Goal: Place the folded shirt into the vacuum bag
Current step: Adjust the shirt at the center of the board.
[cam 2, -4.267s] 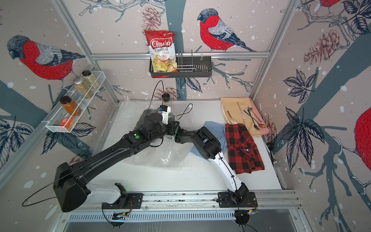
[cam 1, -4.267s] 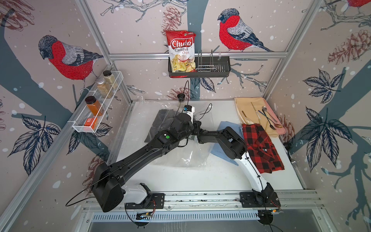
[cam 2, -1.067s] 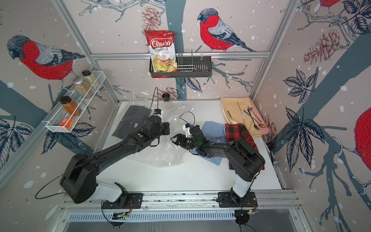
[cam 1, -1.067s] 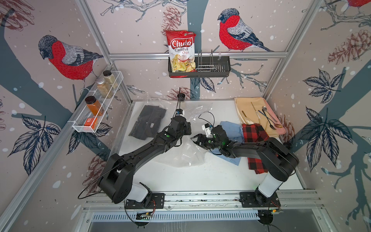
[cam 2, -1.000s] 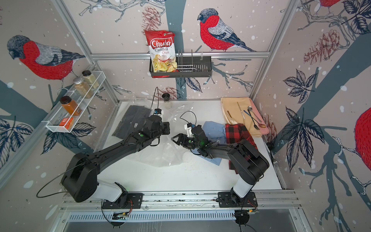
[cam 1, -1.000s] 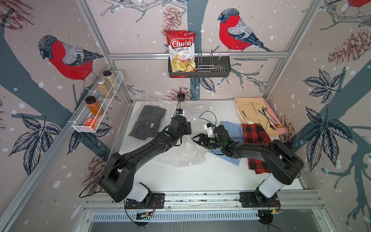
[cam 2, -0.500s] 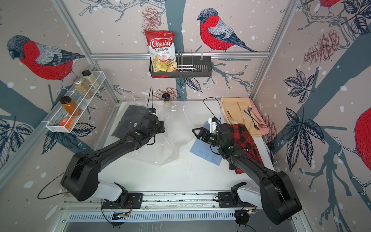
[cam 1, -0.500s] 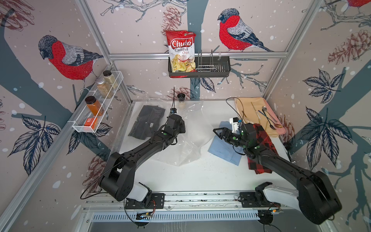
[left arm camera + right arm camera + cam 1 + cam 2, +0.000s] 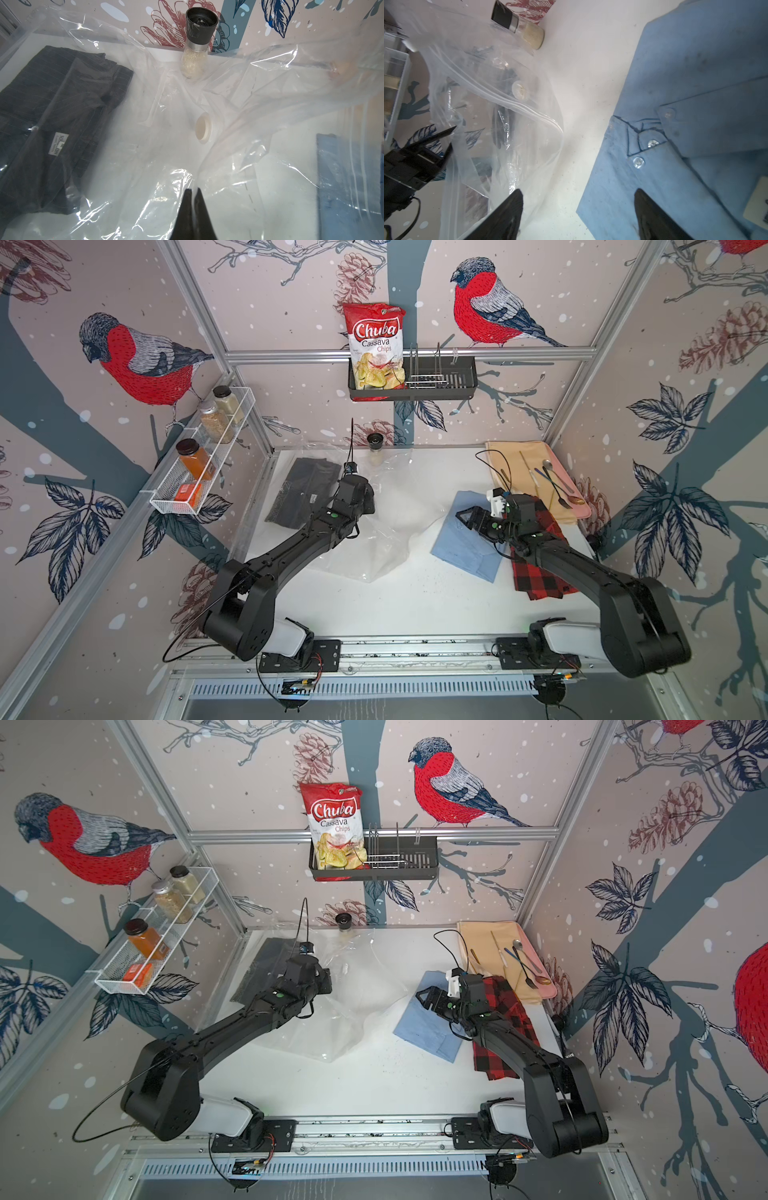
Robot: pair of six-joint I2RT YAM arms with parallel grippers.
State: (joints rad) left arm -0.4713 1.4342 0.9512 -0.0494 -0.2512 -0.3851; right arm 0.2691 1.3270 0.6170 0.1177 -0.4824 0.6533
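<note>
Clear crinkly plastic: bag (image 9: 386,531) (image 9: 345,1011) spread over the left half of the desk (image 9: 415,605), from the far-left corner out to about the middle, open side puffed up and facing the right edge. Inside, at the far-left corner, a dark shirt (image 9: 299,489) (image 9: 52,104), folded flat, seen through the film. White valve (image 9: 203,127) (image 9: 519,91) on the film beside the dark shirt. Grinder (image 9: 376,445) (image 9: 197,41) upright at the far edge, base seen through the film in the left wrist view. Left gripper (image 9: 192,190) fully closed, tips pinching a fold of the bag's upper film, film ridged up towards them. Right gripper (image 9: 464,517) (image 9: 577,193) spread wide, nothing between the fingers, over the blue shirt's bag-side edge; in the right wrist view one finger over the film and bare desk, one over the cloth. Can't tell whether touching. Blue shirt (image 9: 465,547) (image 9: 424,1027) (image 9: 695,83) folded flat, right of the middle, outside the bag, with a strip of bare desk between them. Red plaid shirt (image 9: 536,576) (image 9: 498,1052) just beside it towards the right edge, any overlap hidden by the right arm. Beige mat (image 9: 519,464) with cutlery (image 9: 552,485) at the far-right corner.
</note>
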